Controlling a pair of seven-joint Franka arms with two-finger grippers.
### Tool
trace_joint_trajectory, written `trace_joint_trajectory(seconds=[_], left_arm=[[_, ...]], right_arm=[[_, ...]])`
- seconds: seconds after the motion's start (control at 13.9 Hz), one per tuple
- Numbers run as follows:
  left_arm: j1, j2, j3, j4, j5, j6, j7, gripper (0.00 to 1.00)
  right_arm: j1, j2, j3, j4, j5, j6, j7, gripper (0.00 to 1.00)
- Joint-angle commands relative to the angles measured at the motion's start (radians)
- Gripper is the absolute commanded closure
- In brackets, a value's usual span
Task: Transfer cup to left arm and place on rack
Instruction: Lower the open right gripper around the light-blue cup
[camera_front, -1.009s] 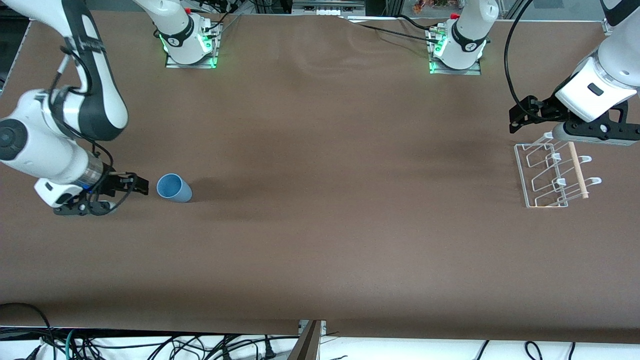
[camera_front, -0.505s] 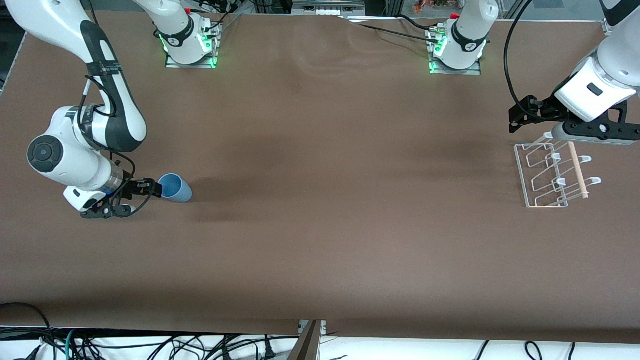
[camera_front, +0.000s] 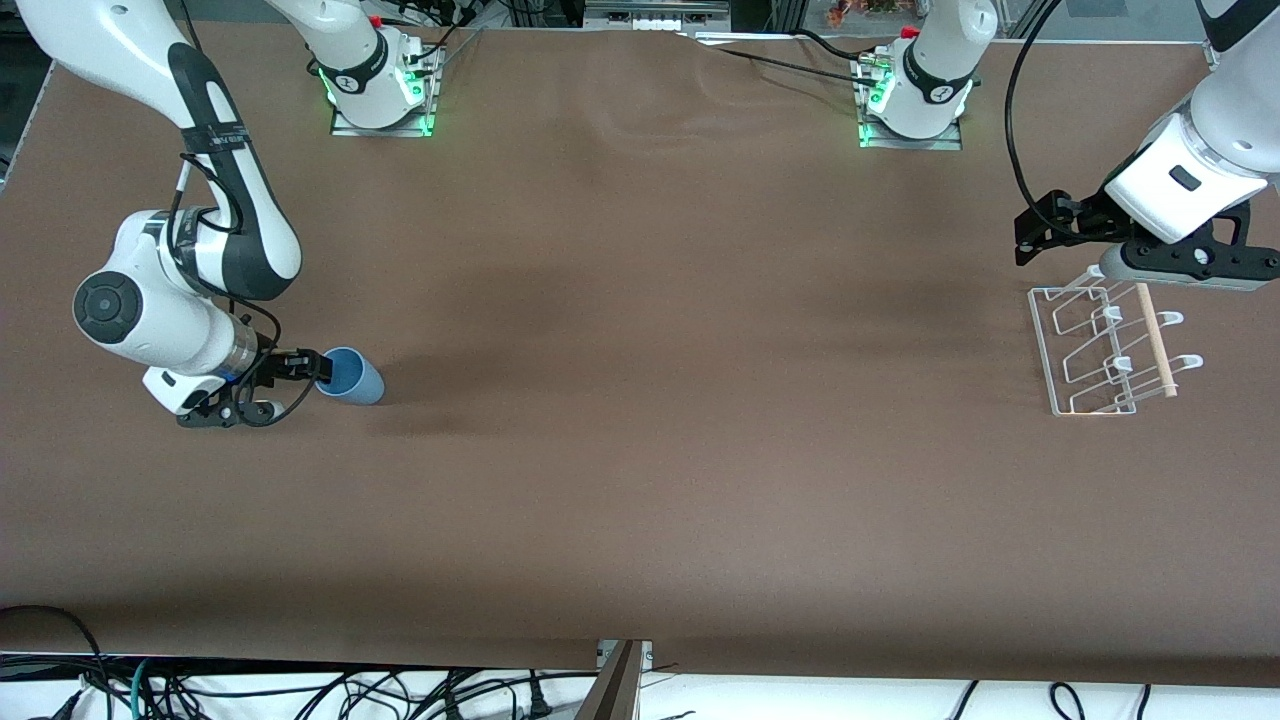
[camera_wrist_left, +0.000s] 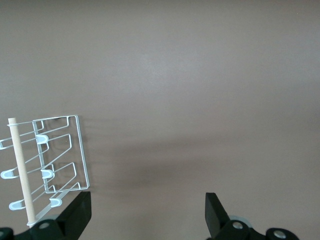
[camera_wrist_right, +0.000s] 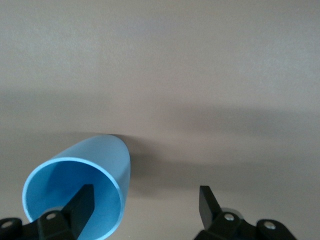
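The cup (camera_front: 350, 376) was seen standing upright on the table (camera_front: 640, 450), toward the right arm's end, its mouth turned up to the right gripper (camera_front: 312, 368). That gripper was low at the cup's rim, fingers spread. In the right wrist view one finger (camera_wrist_right: 80, 206) was seen inside the cup's (camera_wrist_right: 80, 192) mouth, the second finger (camera_wrist_right: 209, 202) outside over bare table; nothing was clamped.

The rack (camera_front: 1105, 350) was noted on the table toward the left arm's end. The left gripper (camera_front: 1040, 235) was held over the table just beside the rack (camera_wrist_left: 47, 165), fingers wide apart, nothing between them. The left arm (camera_front: 1195, 170) was waiting.
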Motion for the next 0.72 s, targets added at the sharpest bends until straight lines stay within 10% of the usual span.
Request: trace_joint_trajectory(seconds=[0.0,0.65], left_arm=[[-0.01,-0.015,0.008,-0.011,-0.013,-0.005,0.002,0.0],[-0.008,-0.018,0.008,-0.013,-0.015,-0.032,0.002,0.0]], right_arm=[[-0.007,-0.034,0.006,-0.045,0.01,0.016,-0.006,0.13],[-0.004,-0.03,0.014,-0.094,0.01,0.088,0.001,0.43]])
